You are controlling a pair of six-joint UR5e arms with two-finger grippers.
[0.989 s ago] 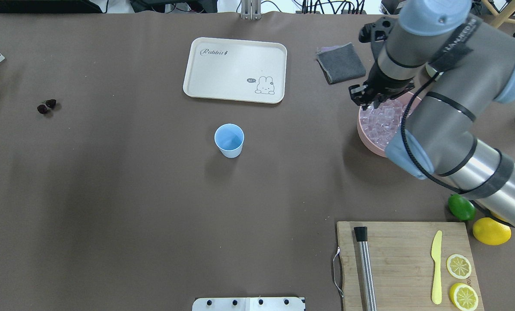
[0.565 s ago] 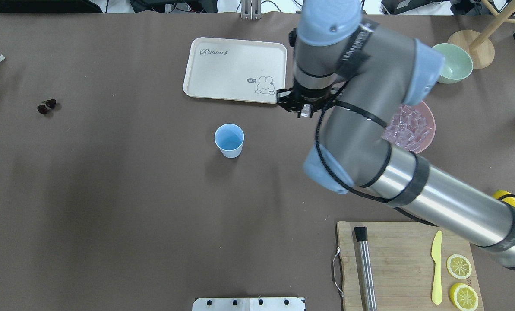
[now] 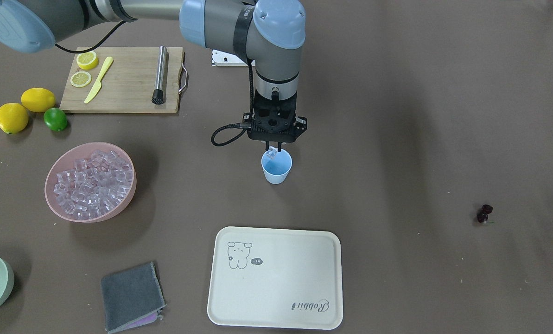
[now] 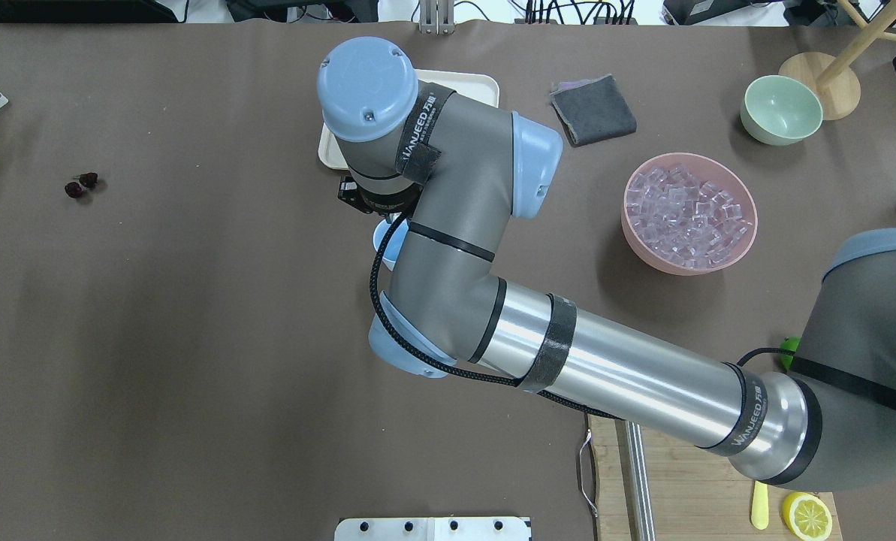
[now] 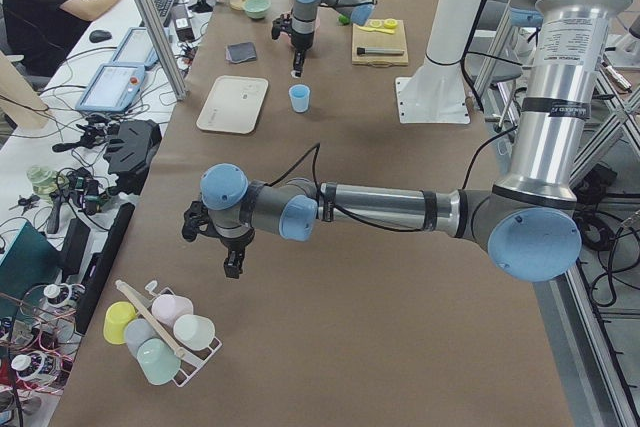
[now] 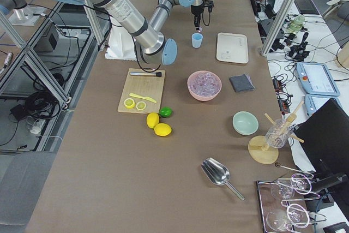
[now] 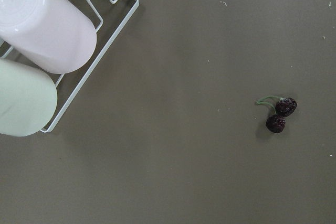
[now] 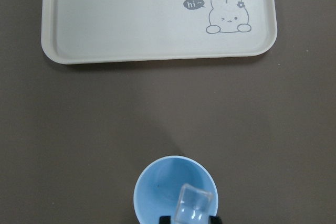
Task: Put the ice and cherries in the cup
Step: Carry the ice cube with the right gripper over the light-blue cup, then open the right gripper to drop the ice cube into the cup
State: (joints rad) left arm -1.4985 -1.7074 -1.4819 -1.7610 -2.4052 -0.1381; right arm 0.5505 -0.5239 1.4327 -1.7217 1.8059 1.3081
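The light blue cup (image 3: 276,169) stands mid-table, near the tray. My right gripper (image 3: 272,149) hangs just above its rim, shut on a clear ice cube (image 3: 271,153). In the right wrist view the ice cube (image 8: 193,206) sits over the cup (image 8: 163,187) mouth. From overhead the arm hides all but a sliver of the cup (image 4: 381,242). More ice (image 3: 91,181) fills the pink bowl (image 3: 91,218). The cherries (image 3: 484,213) lie far off, alone on the table, also the cherries (image 7: 281,115) below my left wrist. My left gripper (image 5: 232,265) hovers there; I cannot tell its state.
A cream tray (image 3: 276,278) lies beyond the cup, a grey cloth (image 3: 130,297) beside it. A cutting board (image 3: 123,79) holds lemon slices, a knife and a metal bar. Lemons, a lime (image 3: 55,119) and a green bowl (image 4: 782,110) sit nearby. A cup rack (image 7: 52,51) stands near the cherries.
My right arm has swung left from the pink bowl to above the cup, carrying an ice cube. The cup and the cherries have not moved.
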